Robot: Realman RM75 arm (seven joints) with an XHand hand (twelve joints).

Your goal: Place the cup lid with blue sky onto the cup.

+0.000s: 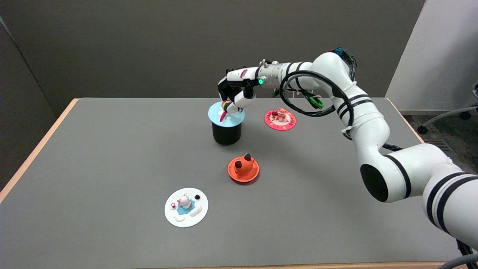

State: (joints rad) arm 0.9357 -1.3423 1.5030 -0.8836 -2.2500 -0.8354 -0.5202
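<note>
White right hand (236, 91) over blue lid (224, 116)

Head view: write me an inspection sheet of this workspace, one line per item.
Surface: grey table with a wooden edge, level.
Job's things: light blue lid sits on top of the black cup; a rainbow figure stands on the lid.
Clutter: pink lid right of the cup, orange lid in front of it, white lid nearest the camera; all lie flat on the table.
Hands: right hand over the cup, fingers at the rainbow figure; whether it grips cannot be told.
Cables: black hose loops under the right forearm.
Surroundings: dark wall behind, chair base at far right.
</note>
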